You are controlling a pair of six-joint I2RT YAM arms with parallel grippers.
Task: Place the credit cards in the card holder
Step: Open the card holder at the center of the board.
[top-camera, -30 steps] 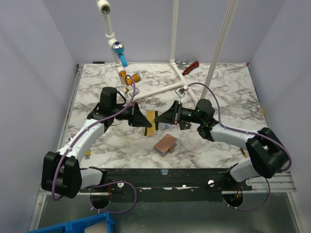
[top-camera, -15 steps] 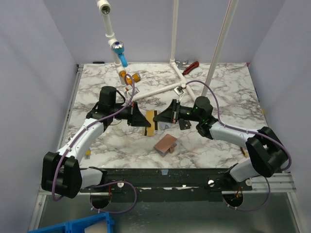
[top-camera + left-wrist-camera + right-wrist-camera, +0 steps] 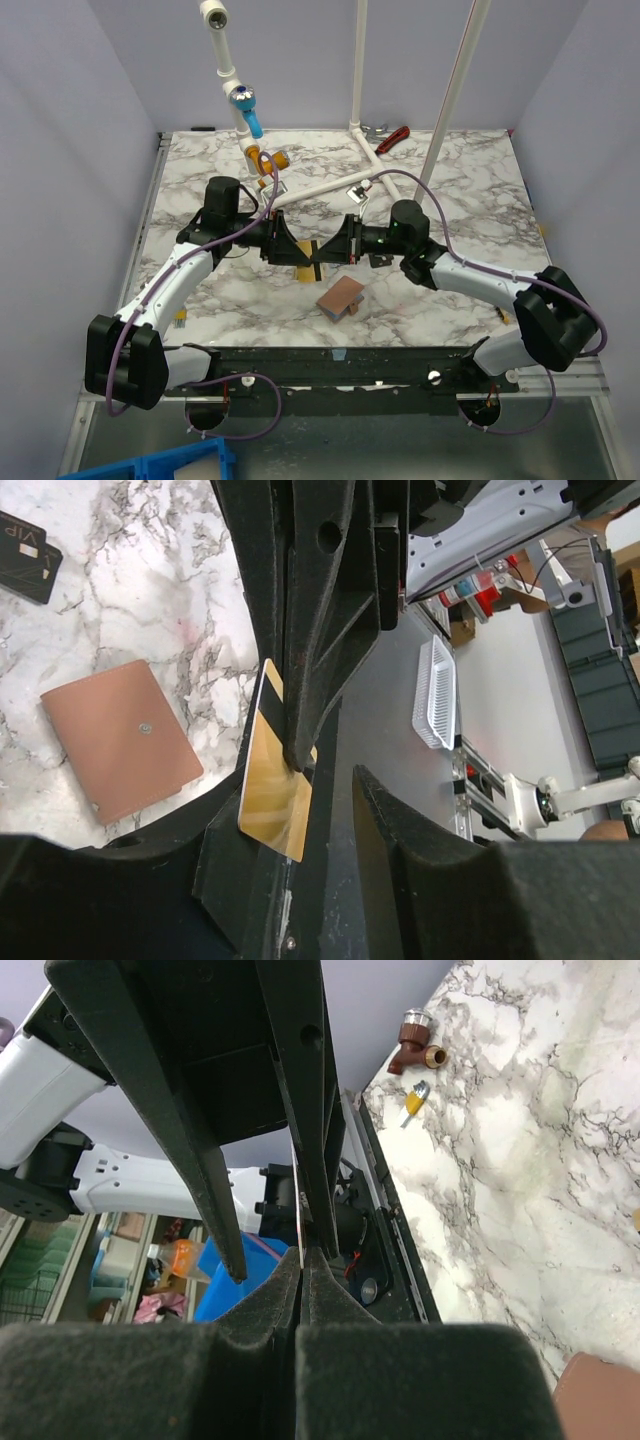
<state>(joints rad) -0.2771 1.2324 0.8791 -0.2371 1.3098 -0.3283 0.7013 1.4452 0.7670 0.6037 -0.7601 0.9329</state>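
Left wrist view: gold plastic card w/ dark stripe [image 3: 272,790] hangs in mid-air, upright on edge, between the two arms. Right gripper [image 3: 301,1260] jaws are pressed together on its upper part, pinching it. Right wrist view shows the card edge-on, a thin pale line rising from the shut tips. Left gripper [image 3: 297,250] jaws stand spread either side of the card w/ a clear gap on one side, so the hold looks like the right's alone. Prob. a hand-over, giving the right arm a grip better suited to slotting.

Tan-brown leather-like folding card holder [image 3: 340,296] lies flat, slightly ajar, on the white-grey marbled worktop [image 3: 480,200], just near-side of the grippers and apart from the card. Black card w/ lettering [image 3: 25,545] lies flat beyond the holder. The holder likely needs opening or steadying first, and the left arm looks free for that.
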